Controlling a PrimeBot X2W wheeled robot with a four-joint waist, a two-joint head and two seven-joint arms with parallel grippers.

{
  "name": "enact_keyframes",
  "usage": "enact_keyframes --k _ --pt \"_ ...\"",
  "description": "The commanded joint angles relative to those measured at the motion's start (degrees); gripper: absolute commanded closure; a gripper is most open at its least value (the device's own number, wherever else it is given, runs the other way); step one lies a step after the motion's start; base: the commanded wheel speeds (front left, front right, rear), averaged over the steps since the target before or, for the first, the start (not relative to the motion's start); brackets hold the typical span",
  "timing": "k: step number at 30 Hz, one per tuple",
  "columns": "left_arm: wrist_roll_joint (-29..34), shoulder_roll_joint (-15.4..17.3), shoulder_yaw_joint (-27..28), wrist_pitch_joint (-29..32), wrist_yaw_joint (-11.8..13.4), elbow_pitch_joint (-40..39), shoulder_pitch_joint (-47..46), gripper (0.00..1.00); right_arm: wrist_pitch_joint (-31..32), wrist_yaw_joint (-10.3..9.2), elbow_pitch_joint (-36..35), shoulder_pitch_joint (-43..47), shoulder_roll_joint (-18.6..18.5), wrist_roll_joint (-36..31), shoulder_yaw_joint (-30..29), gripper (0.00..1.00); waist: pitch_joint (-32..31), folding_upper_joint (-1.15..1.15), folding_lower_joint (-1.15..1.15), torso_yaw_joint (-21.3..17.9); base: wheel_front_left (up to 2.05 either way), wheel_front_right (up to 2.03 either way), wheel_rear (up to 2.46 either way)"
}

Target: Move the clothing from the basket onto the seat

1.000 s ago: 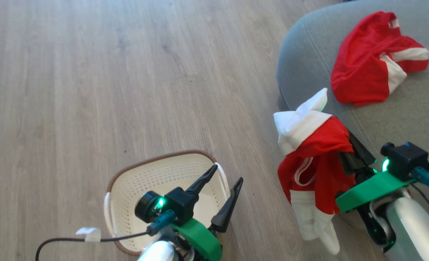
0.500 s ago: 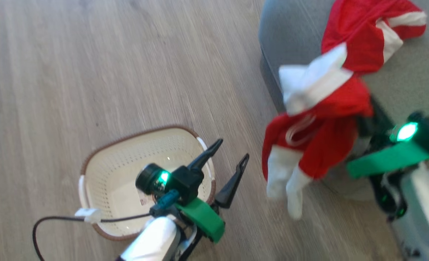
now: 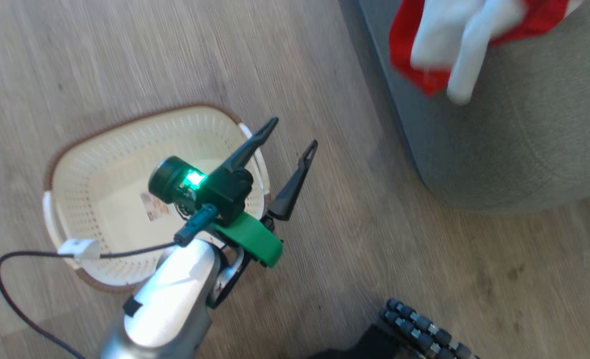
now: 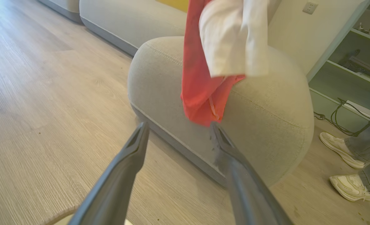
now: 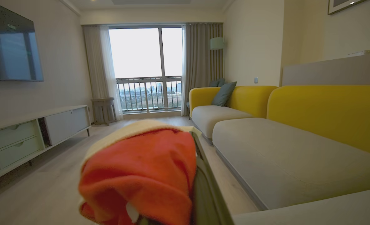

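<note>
The cream basket (image 3: 75, 164) stands on the wood floor, its bottom bare except for a label sticker (image 3: 153, 207). My left gripper (image 3: 295, 132) hangs open above the basket's right rim, holding nothing; in the left wrist view its open gripper (image 4: 178, 128) points at the grey seat (image 4: 266, 109). Red and white clothing (image 3: 454, 45) dangles over the seat (image 3: 499, 129) at the top right. The same clothing (image 4: 210, 62) hangs in front of the rounded seat. My right gripper (image 5: 181, 147) is shut on the bunched red clothing (image 5: 141, 175), one dark finger (image 5: 203, 187) showing beside it.
A person's white shoes (image 4: 341, 147) stand on the floor beyond the seat, near a shelf unit with cables (image 4: 338, 112). A yellow-backed grey sofa (image 5: 281, 156), a low TV cabinet (image 5: 31, 134) and a window lie ahead of the right wrist. Part of my dark base (image 3: 424, 334) shows below.
The head camera has tilted, shifting the whole picture. The right arm has lifted the red garment higher, over the seat's edge. The left gripper stays open over the basket.
</note>
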Motion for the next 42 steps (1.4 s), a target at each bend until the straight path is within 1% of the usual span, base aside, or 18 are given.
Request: enact_keyframes --k 1,3,6,8,10,13,16,20,21,23,24,26,29,34,37,42 --pt "0.6 0.7 1.7 -0.1 0.2 -2.1 -1.4 0.0 1.6 0.4 1.6 -5.9 -2.9 0.5 -2.8 1.0 5.4 0.0 -0.02 -0.4 0.0 0.0 0.0" --pt "0.8 0.8 1.5 -0.1 0.1 -2.1 -2.0 0.0 3.3 0.4 6.5 -12.2 -5.5 -0.2 -7.0 1.0 6.8 0.0 -0.02 0.3 0.0 0.0 0.0" --pt "1.0 0.5 1.0 -0.2 -0.1 -2.1 -2.9 0.0 4.9 0.4 13.0 -19.5 -10.8 -4.1 -12.9 1.0 8.6 0.0 -0.02 1.9 0.0 0.0 0.0" --pt "0.8 0.5 1.3 -0.2 0.2 -2.3 -3.1 0.0 5.6 0.4 16.3 -22.7 -13.5 -6.1 -16.0 1.0 9.5 0.0 -0.02 2.3 0.0 0.0 0.0" --pt "0.7 0.9 1.7 -0.3 0.5 -2.4 -3.0 0.0 5.9 0.4 18.9 -24.0 -15.2 -7.8 -17.6 1.0 10.4 0.0 -0.02 2.4 0.0 0.0 0.0" --pt "0.7 1.8 2.1 -0.1 0.8 -2.7 -2.8 0.0 5.8 0.4 23.2 -22.8 -15.6 -9.1 -19.3 1.0 11.8 0.0 -0.02 1.9 0.0 0.0 0.0" --pt "0.8 2.6 2.2 0.7 1.0 -3.1 -2.5 0.0 5.2 0.4 28.1 -18.3 -14.3 -11.2 -18.4 1.0 13.1 0.0 -0.02 1.1 0.0 0.0 0.0" --pt "0.6 3.6 2.4 1.5 1.5 -4.0 -1.6 0.0 2.6 0.4 34.8 -13.3 -11.6 -13.5 -17.6 1.0 13.7 0.0 -0.02 0.0 0.0 0.0 0.0" --pt "0.6 3.9 2.5 1.7 1.8 -4.2 -1.3 0.0 2.4 0.4 36.7 -12.5 -10.8 -14.0 -17.4 0.96 13.5 0.0 -0.02 -0.4 0.0 0.0 0.0" --pt "0.4 4.4 2.8 2.0 2.2 -4.4 -0.6 0.0 1.9 0.4 39.8 -11.0 -9.6 -15.0 -16.8 0.47 13.1 0.0 -0.02 -0.9 0.0 0.0 0.0" --pt "0.3 4.6 2.9 2.0 2.4 -4.5 -0.2 0.0 1.6 0.4 41.1 -10.5 -9.0 -15.5 -16.5 0.0 12.7 0.0 -0.02 -1.2 0.0 0.0 0.0" --pt "0.0 4.8 3.1 2.2 2.8 -4.8 0.6 0.0 0.6 0.4 42.7 -9.8 -8.0 -15.7 -16.5 0.0 11.8 0.0 -0.02 -1.7 0.0 0.0 0.0" --pt "-0.2 4.9 3.0 2.4 3.0 -5.0 1.1 0.0 0.0 0.4 43.8 -9.1 -7.7 -16.3 -16.3 0.0 10.8 0.0 -0.02 -1.9 0.0 0.0 0.0" --pt "-0.9 4.3 2.7 2.2 3.1 -5.0 1.6 0.0 -1.0 0.4 44.4 -6.3 -7.4 -17.9 -13.4 0.0 7.8 0.0 -0.02 -1.9 0.0 0.0 0.0" --pt "-1.8 3.6 2.8 1.6 3.3 -4.3 2.0 0.0 -1.9 0.4 41.5 -2.6 -6.8 -17.5 -10.7 0.0 5.4 0.0 -0.02 -1.5 0.0 0.0 0.0" --pt "-3.6 2.8 4.2 0.3 3.7 -2.2 3.7 0.0 -2.7 0.4 32.2 5.2 -5.1 -14.6 -5.9 0.0 0.2 0.0 -0.02 -0.3 0.0 0.0 0.0"
